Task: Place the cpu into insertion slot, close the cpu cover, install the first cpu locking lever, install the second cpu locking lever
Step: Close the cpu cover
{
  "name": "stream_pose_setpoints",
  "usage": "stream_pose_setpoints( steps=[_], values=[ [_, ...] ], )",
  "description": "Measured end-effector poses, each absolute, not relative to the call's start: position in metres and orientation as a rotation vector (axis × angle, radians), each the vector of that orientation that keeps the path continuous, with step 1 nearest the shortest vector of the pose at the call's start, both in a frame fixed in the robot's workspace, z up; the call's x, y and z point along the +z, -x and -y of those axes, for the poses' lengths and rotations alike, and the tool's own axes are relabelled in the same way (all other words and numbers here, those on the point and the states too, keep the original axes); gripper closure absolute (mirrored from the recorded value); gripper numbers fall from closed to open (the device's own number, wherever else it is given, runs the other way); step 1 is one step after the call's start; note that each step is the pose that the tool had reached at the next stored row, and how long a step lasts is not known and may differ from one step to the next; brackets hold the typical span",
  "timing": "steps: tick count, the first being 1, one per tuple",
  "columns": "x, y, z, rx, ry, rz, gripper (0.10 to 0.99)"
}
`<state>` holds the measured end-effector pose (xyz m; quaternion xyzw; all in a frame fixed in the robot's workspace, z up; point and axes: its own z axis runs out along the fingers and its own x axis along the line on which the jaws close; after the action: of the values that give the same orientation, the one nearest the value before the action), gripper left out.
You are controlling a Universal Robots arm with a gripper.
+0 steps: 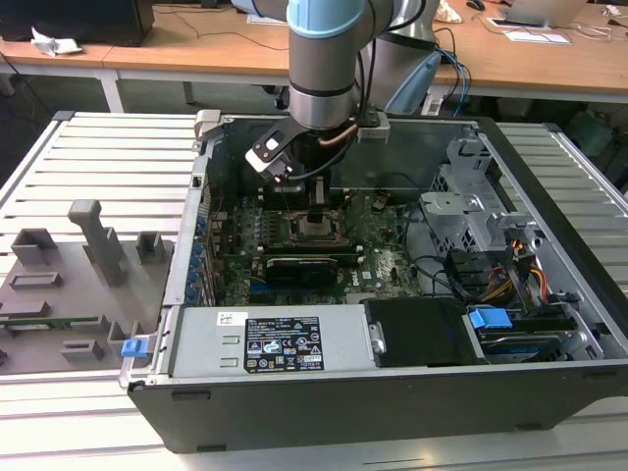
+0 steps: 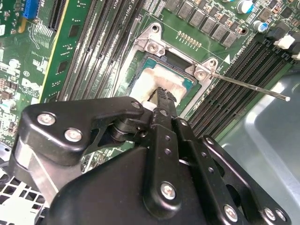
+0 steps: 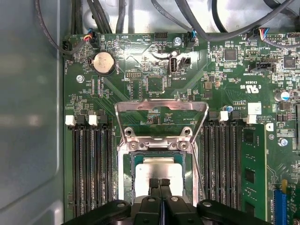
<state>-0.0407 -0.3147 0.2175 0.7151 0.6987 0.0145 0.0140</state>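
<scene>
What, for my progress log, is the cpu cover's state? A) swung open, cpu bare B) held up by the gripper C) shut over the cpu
A: in the first wrist view the cpu cover lies swung back from the insertion slot, leaving the cpu bare.

Robotics lab, hardware bench
A robot arm (image 1: 324, 59) reaches into an open PC case (image 1: 392, 402) on a slatted metal surface (image 1: 108, 157) (grey jigs (image 1: 98, 240) sit beside it); wooden desks (image 1: 196, 54) with papers (image 1: 535, 35) stand behind.
</scene>
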Motion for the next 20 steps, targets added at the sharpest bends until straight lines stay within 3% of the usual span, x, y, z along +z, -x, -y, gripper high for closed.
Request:
stream_pose_setpoints(
  steps=[9,20],
  values=[
    [0.232,0.041,0.315,0.044,-2.227,-2.176,0.98],
    [0.278,0.041,0.315,0.044,-2.227,-2.176,0.98]
  ],
)
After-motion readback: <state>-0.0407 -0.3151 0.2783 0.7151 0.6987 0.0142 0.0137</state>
